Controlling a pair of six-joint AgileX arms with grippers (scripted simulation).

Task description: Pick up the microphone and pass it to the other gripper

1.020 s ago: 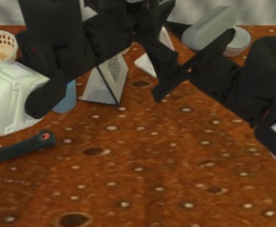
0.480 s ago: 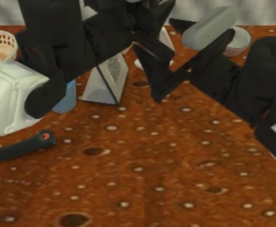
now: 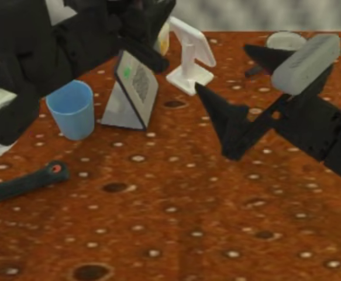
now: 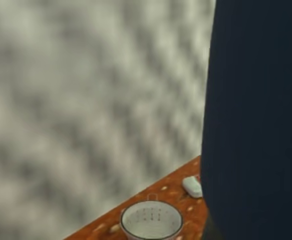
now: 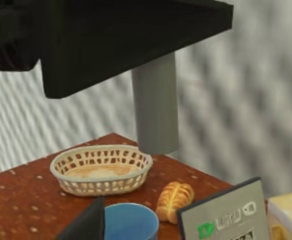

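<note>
**Microphone Held at Left Gripper; Right Gripper Empty**

Our left gripper [image 3: 144, 14], upper left of the top view, clamps the microphone [image 5: 156, 107], whose grey handle hangs below it in the right wrist view. Our right gripper [image 3: 234, 88], at right, stands wide and empty. Below lie the blue cup [image 3: 72, 108] and wicker basket [image 5: 101, 169].

The microphone [image 5: 156, 107] is hanging upright above the far left of the table, its slim grey metal handle pointing straight down and its end free in the air. Its rounded dark blue-black foam head [image 4: 256, 120] is sitting up inside the left gripper [image 3: 152, 32], which is clamping the mic from above. The right gripper [image 3: 240, 82], black with two pointed triangular fingers and a rounded grey block, is hovering over the far right, jaws spreading wide and aiming left, apart from the mic.
</note>
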